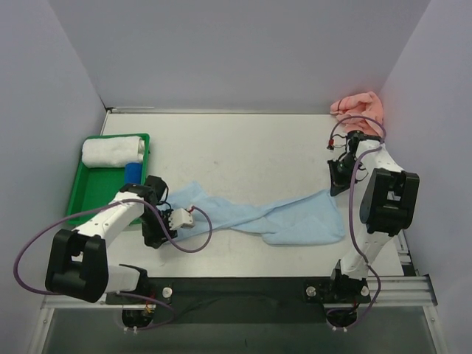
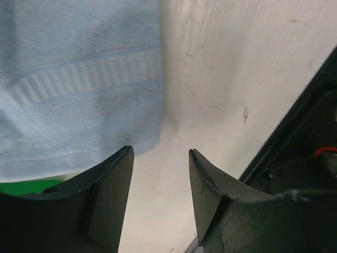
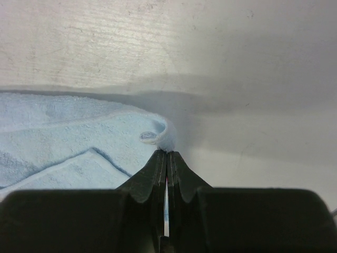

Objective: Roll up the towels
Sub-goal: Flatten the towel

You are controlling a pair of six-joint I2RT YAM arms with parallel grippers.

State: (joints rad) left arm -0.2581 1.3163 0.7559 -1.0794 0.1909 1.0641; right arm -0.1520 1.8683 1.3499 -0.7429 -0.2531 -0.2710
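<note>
- Top: light blue towel (image 1: pixel 273 217) lay unrolled, long axis left-right; pink towel (image 1: pixel 359 105) sat bunched at the far right.
- Left wrist: left gripper (image 2: pixel 160 153) fingers apart, beside the blue towel's edge.
- Right wrist: right gripper (image 3: pixel 167 154) pinched on the blue towel's corner.

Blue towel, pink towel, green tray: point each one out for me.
Blue towel (image 1: pixel 299 221): top view, its wide right half.
Pink towel (image 1: pixel 359 105): top view, middle of the bunched heap.
Green tray (image 1: pixel 90 188): top view, bare floor.
</note>
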